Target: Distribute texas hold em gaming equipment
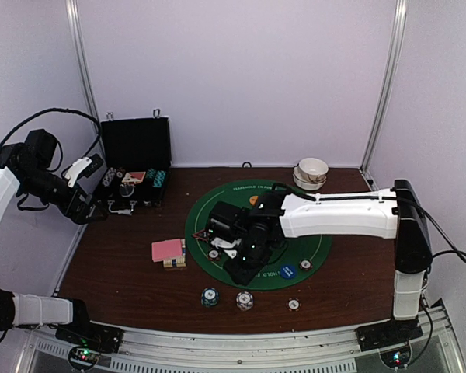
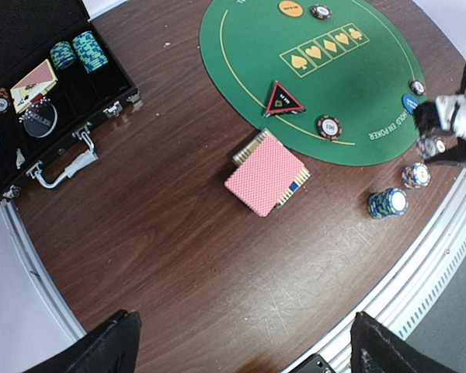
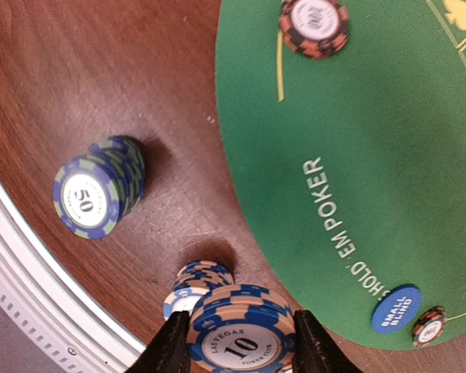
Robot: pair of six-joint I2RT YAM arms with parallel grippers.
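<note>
Poker chips (image 3: 237, 311), a short stack marked 10, are pinched between the right gripper's (image 3: 241, 346) narrowed fingers, probably for carrying to a player's place; a second stack (image 3: 202, 278) stands just beneath on the table (image 3: 78, 78); the left gripper (image 2: 242, 317) gapes wide, empty.

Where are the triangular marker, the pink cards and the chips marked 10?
triangular marker (image 2: 283, 101): left wrist view, its black centre.
pink cards (image 2: 266, 177): left wrist view, top card's back.
chips marked 10 (image 3: 240, 343): right wrist view, top chip's white label.
</note>
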